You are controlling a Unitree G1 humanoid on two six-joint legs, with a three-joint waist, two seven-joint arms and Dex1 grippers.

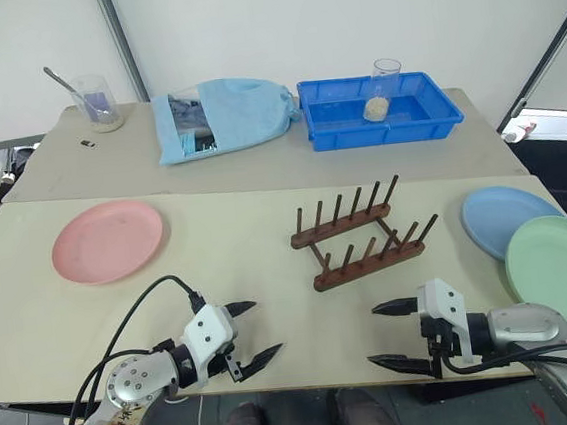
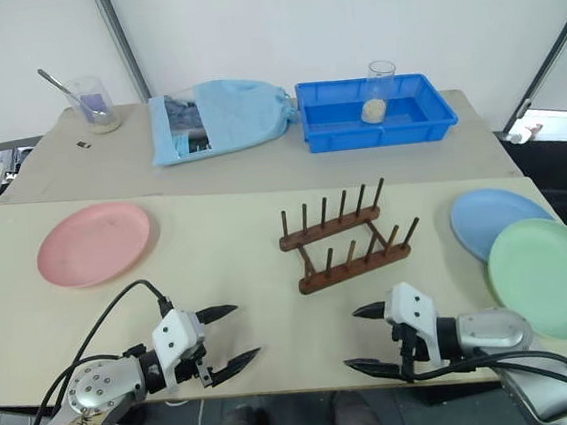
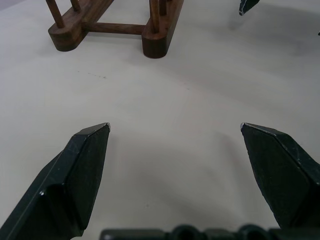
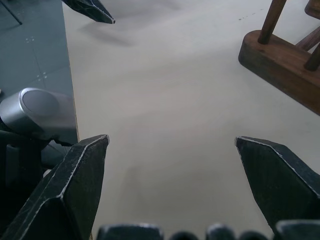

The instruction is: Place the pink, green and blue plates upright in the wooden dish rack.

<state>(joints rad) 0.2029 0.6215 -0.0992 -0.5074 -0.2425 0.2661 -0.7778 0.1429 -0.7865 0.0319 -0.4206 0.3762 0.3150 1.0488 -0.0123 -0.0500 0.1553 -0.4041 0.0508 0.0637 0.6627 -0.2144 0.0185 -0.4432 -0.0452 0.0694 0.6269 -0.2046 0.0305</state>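
The wooden dish rack (image 1: 361, 229) stands empty at the table's middle, its near end showing as dish rack (image 3: 115, 27) and dish rack (image 4: 285, 55) in the wrist views. The pink plate (image 1: 107, 240) lies flat at the left. At the right lie the blue plate (image 1: 506, 219) and the green plate (image 1: 562, 271), which overlaps the blue one's near edge. My left gripper (image 1: 262, 329) hovers open near the front edge, left of centre. My right gripper (image 1: 376, 336) is open too, right of centre. They point toward each other, both empty.
On the rear table sit a deep blue tray (image 1: 378, 109) holding a clear cup (image 1: 385, 88), a light blue cloth bag (image 1: 221, 117), and a beaker with a spoon (image 1: 95, 101). A black cable (image 1: 146, 298) loops over the front left.
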